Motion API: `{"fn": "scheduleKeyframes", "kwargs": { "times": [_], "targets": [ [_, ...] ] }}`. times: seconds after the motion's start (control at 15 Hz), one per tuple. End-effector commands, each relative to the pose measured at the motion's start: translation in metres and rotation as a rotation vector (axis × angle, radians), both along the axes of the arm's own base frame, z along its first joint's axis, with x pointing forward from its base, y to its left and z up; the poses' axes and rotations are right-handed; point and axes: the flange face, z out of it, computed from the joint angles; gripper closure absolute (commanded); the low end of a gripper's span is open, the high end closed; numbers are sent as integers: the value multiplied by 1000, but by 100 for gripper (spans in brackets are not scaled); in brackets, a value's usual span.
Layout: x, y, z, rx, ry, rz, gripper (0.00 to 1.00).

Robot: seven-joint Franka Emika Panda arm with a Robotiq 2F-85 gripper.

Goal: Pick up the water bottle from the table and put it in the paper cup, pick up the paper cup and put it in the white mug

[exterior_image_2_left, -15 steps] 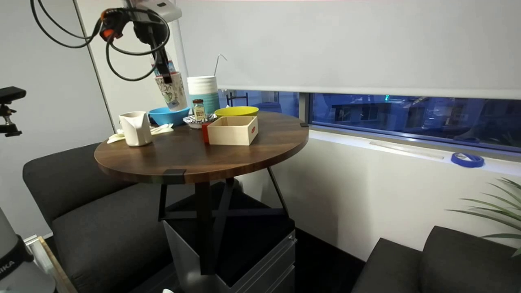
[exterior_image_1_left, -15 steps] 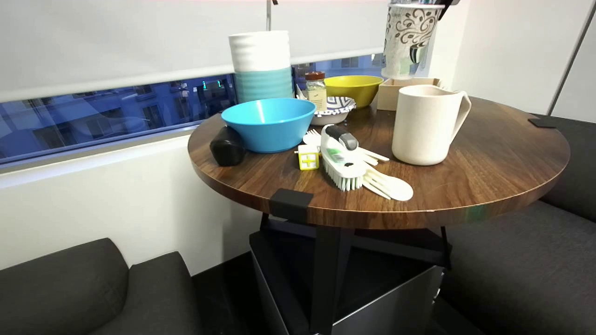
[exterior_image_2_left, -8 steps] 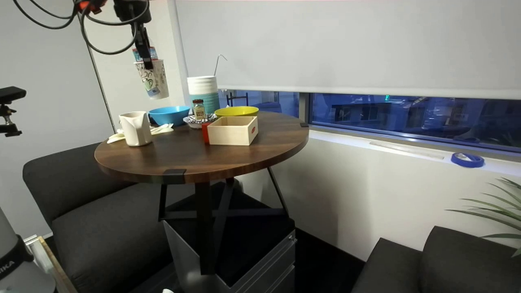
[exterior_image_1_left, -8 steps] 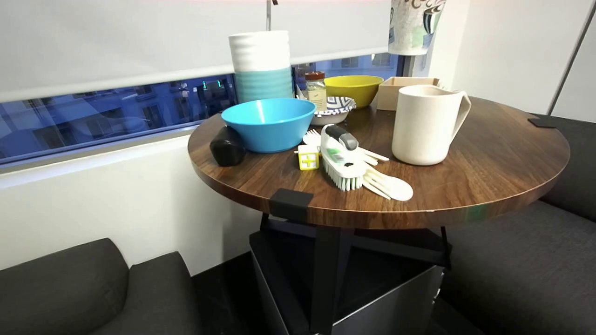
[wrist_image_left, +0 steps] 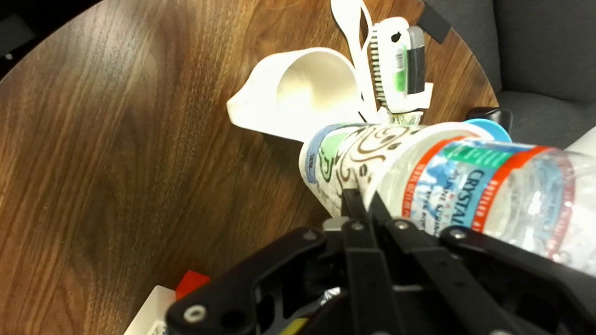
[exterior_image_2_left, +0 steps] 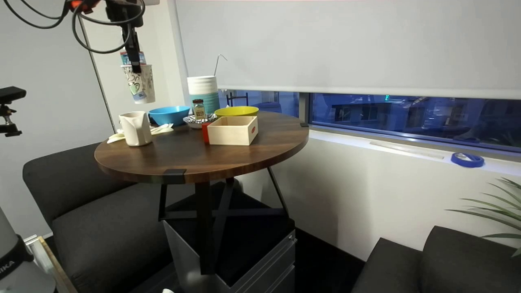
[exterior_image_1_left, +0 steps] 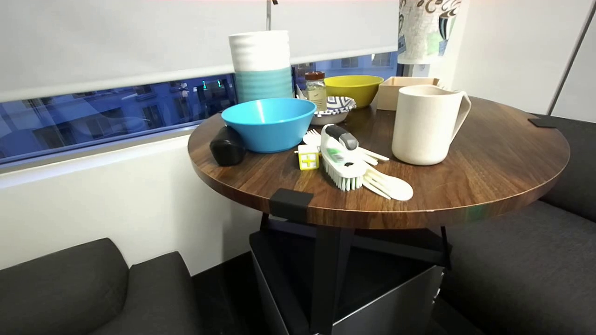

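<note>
Grey-and-white patterned, the tapered paper cup (wrist_image_left: 347, 158) hangs above the round dark-brown wood table (wrist_image_left: 139, 163), its rim pinched between the fingers of the black gripper (wrist_image_left: 366, 201), the clear plastic water bottle (wrist_image_left: 465, 186) jutting from its mouth; that load might buckle the rim; a low or tilted entry might topple the tall cream-white mug (exterior_image_1_left: 420, 126) below.

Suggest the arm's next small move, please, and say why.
I'd probably centre the paper cup over the white mug before lowering: it hangs higher, the water bottle inside, but in the wrist view the cup's base seems slightly off the mug's mouth.
</note>
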Motion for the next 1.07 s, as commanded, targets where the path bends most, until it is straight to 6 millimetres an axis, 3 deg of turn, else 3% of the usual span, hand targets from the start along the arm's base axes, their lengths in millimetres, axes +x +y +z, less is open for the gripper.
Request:
{"fn": "scheduleKeyframes", "kwargs": {
  "times": [0.0, 0.6, 1.0],
  "targets": [
    [-6, 12, 2, 24, 3, 38, 99],
    [-8, 17, -24, 41, 39, 82, 99],
    [-8, 20, -31, 38, 57, 100, 99]
  ]
}}
